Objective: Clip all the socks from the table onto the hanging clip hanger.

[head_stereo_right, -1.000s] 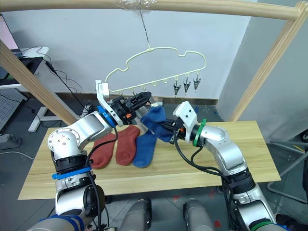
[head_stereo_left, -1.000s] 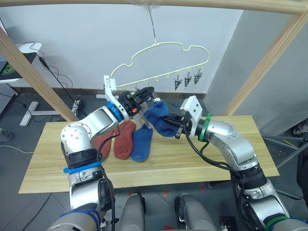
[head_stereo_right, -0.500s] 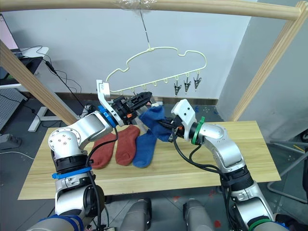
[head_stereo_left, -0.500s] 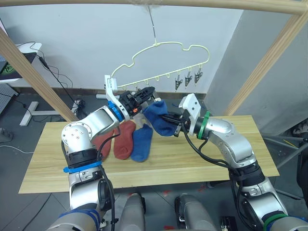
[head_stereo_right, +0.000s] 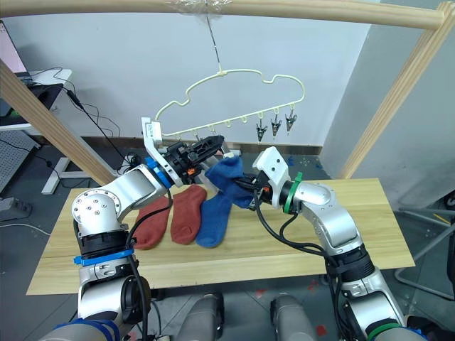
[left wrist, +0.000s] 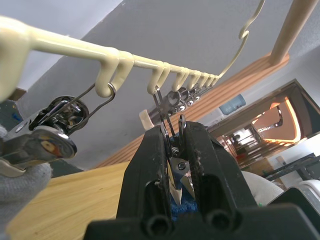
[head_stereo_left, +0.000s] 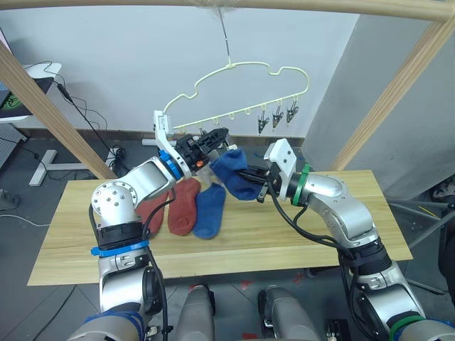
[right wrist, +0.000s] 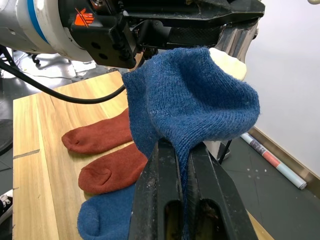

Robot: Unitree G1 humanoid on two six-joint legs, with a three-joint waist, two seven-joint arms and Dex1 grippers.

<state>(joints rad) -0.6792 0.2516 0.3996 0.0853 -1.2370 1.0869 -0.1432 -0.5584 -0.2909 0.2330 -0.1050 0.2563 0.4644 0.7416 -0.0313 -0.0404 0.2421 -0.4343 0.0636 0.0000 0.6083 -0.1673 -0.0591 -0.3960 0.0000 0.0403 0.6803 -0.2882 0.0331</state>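
The pale-yellow clip hanger [head_stereo_left: 234, 66] hangs from the top pole above the table [head_stereo_left: 320, 241]. My left gripper [head_stereo_left: 220, 135] is raised under its row of clips and shut on one metal clip [left wrist: 172, 150]. My right gripper [head_stereo_left: 252, 179] is shut on a blue sock [head_stereo_left: 233, 170] and holds it up so that its top edge meets the left fingers [right wrist: 200, 20]. Blue fabric shows just under the clip's tips in the left wrist view. Two rust-red socks [head_stereo_left: 183, 206] [head_stereo_left: 153, 209] and another blue sock [head_stereo_left: 208, 212] lie flat on the table below the grippers.
Round wooden poles frame the scene: one across the top [head_stereo_left: 320, 6] and slanted ones at left [head_stereo_left: 43, 106] and right [head_stereo_left: 384, 106]. Three free clips [head_stereo_left: 277, 117] hang at the hanger's right end. A neighbouring clip holds pale grey fabric [left wrist: 22, 175].
My right gripper has kept the blue sock in nearly the same place, close to the left gripper. The left gripper has stayed on its clip.
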